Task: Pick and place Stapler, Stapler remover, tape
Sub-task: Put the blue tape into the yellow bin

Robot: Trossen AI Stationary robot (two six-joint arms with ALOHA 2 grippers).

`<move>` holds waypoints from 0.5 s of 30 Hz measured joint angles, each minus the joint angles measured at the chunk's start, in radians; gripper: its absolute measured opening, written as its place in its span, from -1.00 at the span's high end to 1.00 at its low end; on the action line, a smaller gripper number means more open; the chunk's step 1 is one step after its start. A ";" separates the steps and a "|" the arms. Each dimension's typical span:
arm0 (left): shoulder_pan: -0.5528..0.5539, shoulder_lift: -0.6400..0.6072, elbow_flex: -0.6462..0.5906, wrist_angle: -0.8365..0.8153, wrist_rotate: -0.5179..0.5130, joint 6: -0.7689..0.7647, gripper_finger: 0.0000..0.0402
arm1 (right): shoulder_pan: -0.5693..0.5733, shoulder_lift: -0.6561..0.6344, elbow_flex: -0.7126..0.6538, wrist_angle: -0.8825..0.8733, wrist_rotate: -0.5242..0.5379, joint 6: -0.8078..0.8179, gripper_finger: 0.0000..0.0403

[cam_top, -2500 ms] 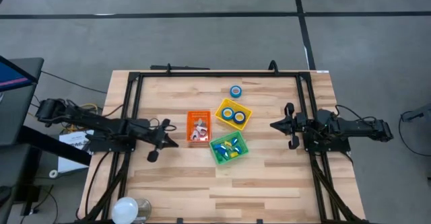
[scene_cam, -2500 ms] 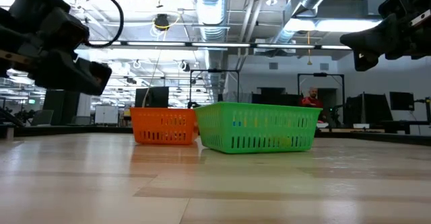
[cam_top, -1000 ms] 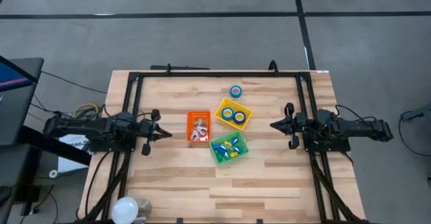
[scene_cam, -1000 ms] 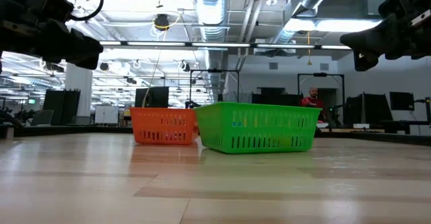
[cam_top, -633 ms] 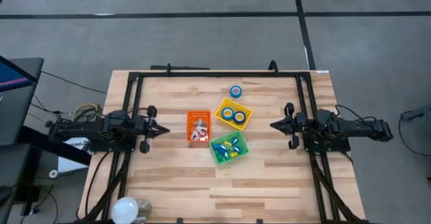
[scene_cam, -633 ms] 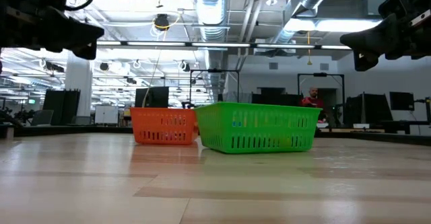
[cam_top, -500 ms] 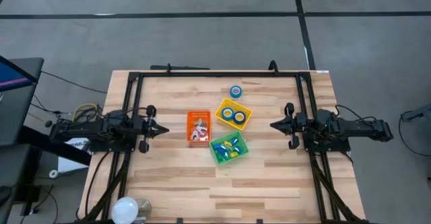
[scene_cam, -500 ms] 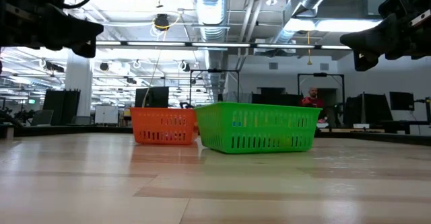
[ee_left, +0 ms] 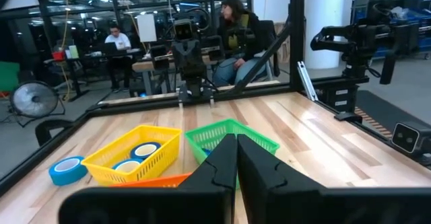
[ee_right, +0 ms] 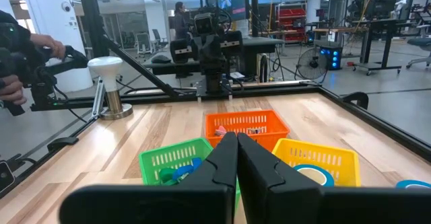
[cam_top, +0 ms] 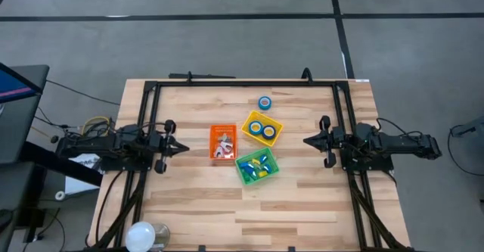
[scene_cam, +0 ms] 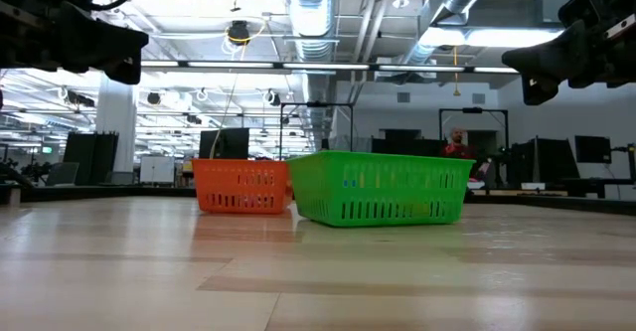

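Overhead: left tool [cam_top: 184, 147] clenched, empty, at the desk's [cam_top: 302, 206] left edge; right tool [cam_top: 305, 140] likewise at the right edge. Between them sit the orange slotted plastic bin [cam_top: 223, 143], yellow slotted plastic bin [cam_top: 262, 128] with two tape rolls, and green slotted plastic bin [cam_top: 256, 166]. One loose blue tape roll with white core [cam_top: 265, 102] lies just beyond the yellow bin.

Low view: green and orange bins only.

Left wrist: loose roll beside the yellow bin.

Risk: clenched fingers could knock the roll rolling away.

Wood-plank table [cam_top: 302, 199] w/ black frame. On it mid-table: orange bin [cam_top: 223, 143], yellow bin [cam_top: 262, 129] to its right, green bin [cam_top: 256, 166] nearest. One blue tape roll [cam_top: 264, 102] loose, just beyond yellow bin. White-domed lamp [cam_top: 141, 236] at near-left corner.
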 joint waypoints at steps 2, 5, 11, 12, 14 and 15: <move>0.000 0.004 0.000 0.000 0.000 0.001 0.98 | 0.000 0.000 0.000 0.000 0.000 0.000 1.00; 0.000 0.016 0.000 0.000 0.000 0.002 0.98 | 0.000 0.000 0.000 0.000 0.000 0.000 1.00; 0.000 0.046 0.000 0.002 0.000 0.002 0.98 | 0.000 0.000 0.000 0.000 0.000 0.000 1.00; 0.000 0.052 0.000 0.002 0.000 0.002 0.98 | 0.000 0.000 0.000 0.000 0.000 0.000 1.00; 0.000 0.063 0.000 0.002 0.001 0.002 0.98 | 0.000 0.000 0.000 0.000 0.000 0.000 1.00; 0.000 0.069 0.000 0.002 0.000 0.002 0.98 | 0.000 0.000 0.000 0.000 0.000 0.000 1.00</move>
